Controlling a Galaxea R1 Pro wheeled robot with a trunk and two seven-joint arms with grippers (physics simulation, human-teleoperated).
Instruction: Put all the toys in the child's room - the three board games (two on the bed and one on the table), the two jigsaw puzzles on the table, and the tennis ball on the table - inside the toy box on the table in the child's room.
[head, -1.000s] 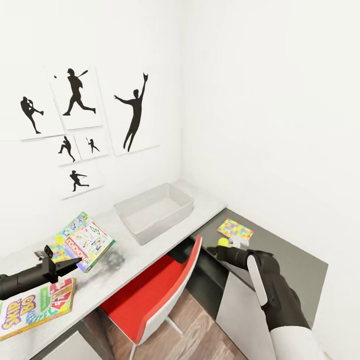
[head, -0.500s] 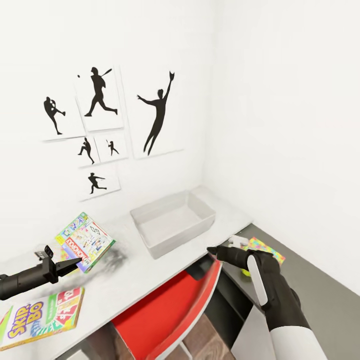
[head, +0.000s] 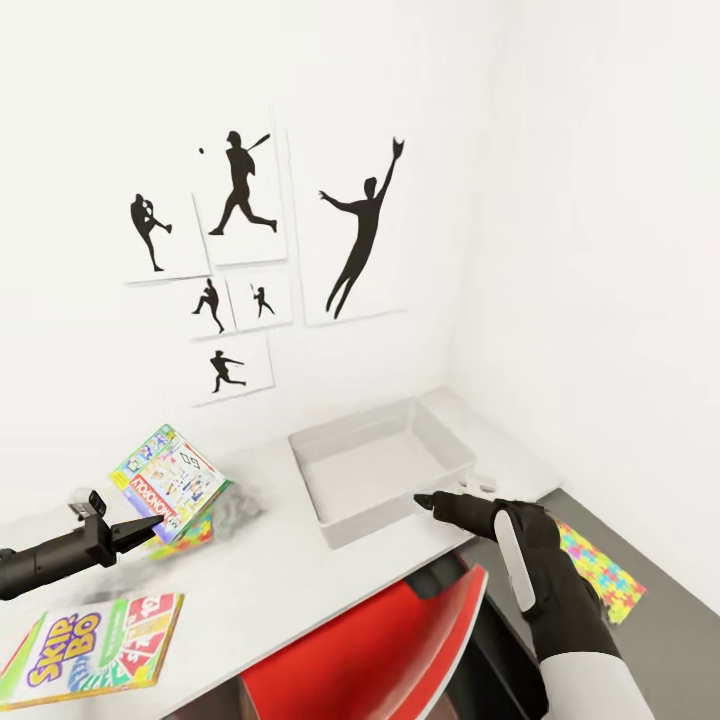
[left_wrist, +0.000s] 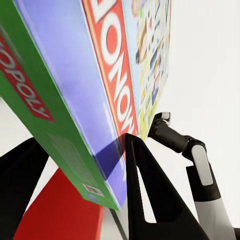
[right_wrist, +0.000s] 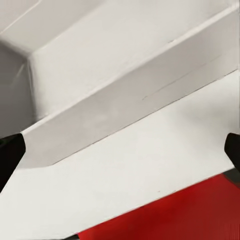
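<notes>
My left gripper (head: 142, 527) is shut on the lower edge of the green-white Monopoly board game (head: 170, 482), holding it tilted above the white table (head: 270, 575). In the left wrist view the box (left_wrist: 100, 85) sits between the dark fingers (left_wrist: 150, 200). A Skip-Bo board game (head: 90, 650) lies flat near the table's front left. A bright jigsaw puzzle (head: 190, 532) peeks out under the held box; another (head: 602, 577) lies on the lower dark table. The grey toy box (head: 345, 525) stands empty. My right gripper (head: 422, 497) is open at its front right corner. The tennis ball is hidden.
A red chair (head: 380, 650) is tucked under the white table's front edge, below my right arm. Black sports-silhouette pictures (head: 360, 235) hang on the white wall behind the table. The lower dark grey table (head: 670, 640) adjoins on the right, by the side wall.
The camera has turned left, so the whole scene has shifted right. My right gripper has left the ball and puzzle on the dark table and now points at the toy box's corner. The left grip is unchanged.
</notes>
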